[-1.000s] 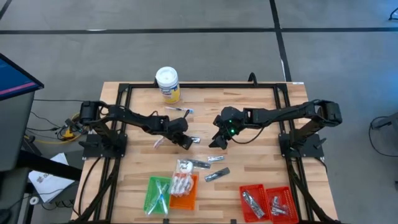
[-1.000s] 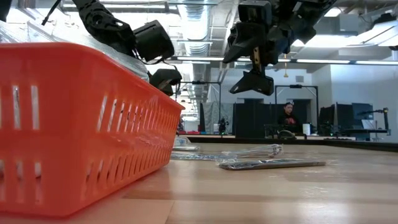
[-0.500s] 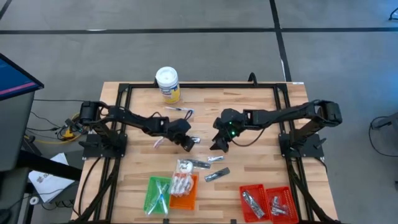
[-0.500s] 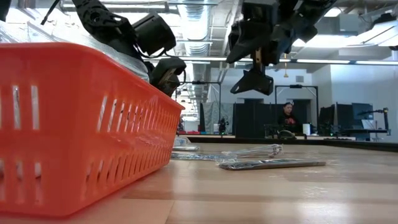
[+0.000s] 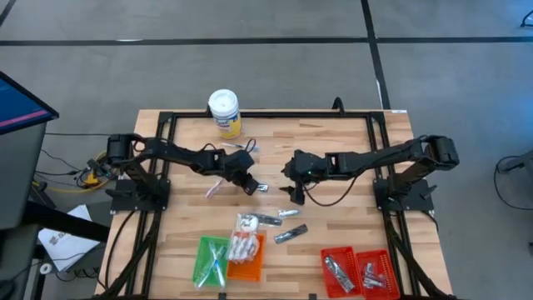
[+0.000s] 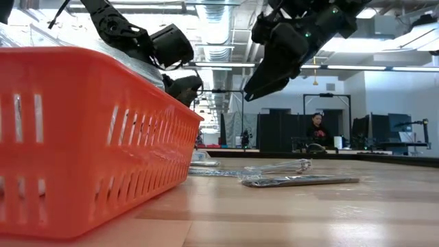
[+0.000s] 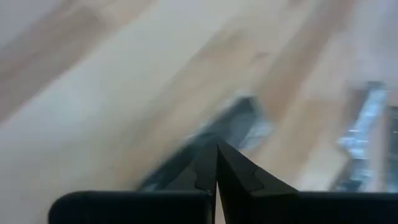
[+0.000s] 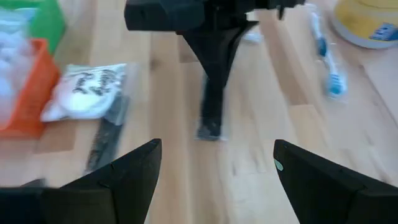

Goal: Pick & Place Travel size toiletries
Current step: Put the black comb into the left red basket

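My left gripper point(image 5: 249, 185) is shut near the table's middle. Its tips point(image 8: 214, 78) stand at one end of a slim dark grey tube point(image 8: 210, 118) with a silvery end, which lies toward my right gripper. My right gripper point(image 5: 296, 193) hovers wide open just right of that tube, nothing between its fingers point(image 8: 217, 146). More toiletries lie nearer the front: a white packet point(image 5: 246, 222), a dark tube point(image 5: 268, 221), a silvery piece point(image 5: 288, 213) and another dark tube point(image 5: 290, 234). A pink stick point(image 5: 213, 189) lies left of my left gripper. My left gripper's shut fingertips point(image 7: 217, 152) come down slanting over the dark grey tube point(image 7: 239, 118). I cannot tell whether they touch it. The tube looks to lie flat on the wood.
A white-lidded tub point(image 5: 224, 112) stands at the far edge, with a toothbrush point(image 5: 240, 147) just in front of it. At the near edge stand a green tray point(image 5: 200, 250), an orange tray point(image 5: 260, 250) and two red trays point(image 5: 356, 252), all holding items.
My left gripper has swung a little toward the table's far edge and rolled, staying shut. My right gripper has rolled strongly about its own pointing line, staying open in about the same place. The dark tube between them has not shifted.
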`<state>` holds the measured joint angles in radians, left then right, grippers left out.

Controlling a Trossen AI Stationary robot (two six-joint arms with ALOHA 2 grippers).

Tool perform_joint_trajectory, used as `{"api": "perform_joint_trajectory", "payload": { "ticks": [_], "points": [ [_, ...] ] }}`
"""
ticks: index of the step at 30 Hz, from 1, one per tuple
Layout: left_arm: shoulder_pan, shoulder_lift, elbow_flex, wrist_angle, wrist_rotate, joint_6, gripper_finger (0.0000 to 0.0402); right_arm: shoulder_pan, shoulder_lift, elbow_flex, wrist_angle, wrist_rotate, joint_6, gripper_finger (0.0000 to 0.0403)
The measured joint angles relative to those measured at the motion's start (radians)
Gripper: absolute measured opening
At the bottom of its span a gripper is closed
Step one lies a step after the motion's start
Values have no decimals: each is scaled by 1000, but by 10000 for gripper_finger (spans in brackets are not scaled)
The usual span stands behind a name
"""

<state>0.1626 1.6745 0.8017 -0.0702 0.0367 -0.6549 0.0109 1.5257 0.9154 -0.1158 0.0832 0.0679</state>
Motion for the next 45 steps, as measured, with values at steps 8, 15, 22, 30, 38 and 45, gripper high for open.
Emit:
{"api": "perform_joint_trajectory", "payload": {
  "ticks": [8, 15, 22, 30, 38, 45],
  "points": [
    [20, -13, 0, -187, -64, -4, 0, 24, 0, 0, -5, -1, 36, 302],
    [6, 3, 3, -187, -67, -58, 0, 71, 0, 0, -7, -4, 38, 302],
    [-20, 26, 3, -119, -54, -75, 0, 95, 0, 0, -13, -4, 38, 302],
    [-68, 46, -1, -33, -28, -137, 0, 95, 0, 0, -39, -3, 38, 302],
    [-117, 7, 21, -19, -143, -136, 0, 93, 41, -2, -56, -3, -34, 302],
    [-96, -2, 46, 1, -139, -131, 0, 113, 117, 13, -37, -4, -80, 302]
  ]
}}
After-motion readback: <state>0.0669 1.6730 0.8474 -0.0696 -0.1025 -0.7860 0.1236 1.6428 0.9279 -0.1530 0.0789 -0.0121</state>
